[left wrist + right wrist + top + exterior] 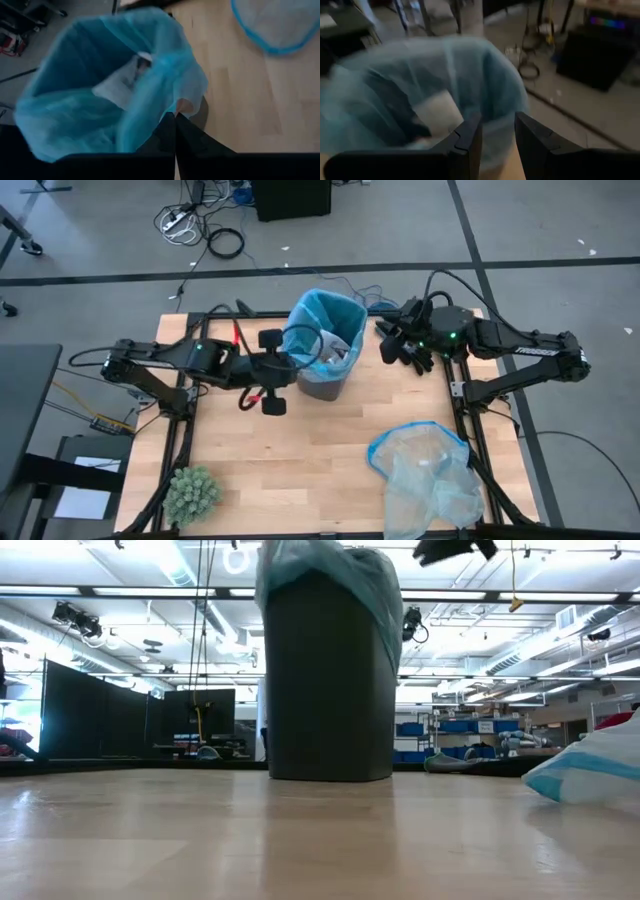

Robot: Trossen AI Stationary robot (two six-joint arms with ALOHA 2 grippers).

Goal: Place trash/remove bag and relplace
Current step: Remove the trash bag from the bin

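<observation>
The bin [325, 375] stands at the back middle of the table [300, 450], lined with the blue bag [322, 320], whose rim folds over the bin's edge. Some white trash [120, 82] lies inside.

The left gripper [175, 122] is at the near-left rim, its fingers pressed together on a fold of the bag's edge. From the wrist view a pinch of plastic does seem caught between them, though the blur makes that hard to swear to.

The right gripper [497, 132] hangs beside the bin's right rim, its fingers apart with nothing between them, not yet touching the bag.

I judge the step to be freeing the bag from the bin. To do it well, the left pinch should lift the fold up and inward off the lip rather than drag sideways, which could tip the light bin. The right gripper needs its own bite on the opposite rim first, so the bag rises evenly and nothing spills.

A paler clear bag [425, 475] lies near the right front corner, and a green spiky ball [192, 493] sits at the left front. Both are well apart from the bin and block nothing.
</observation>
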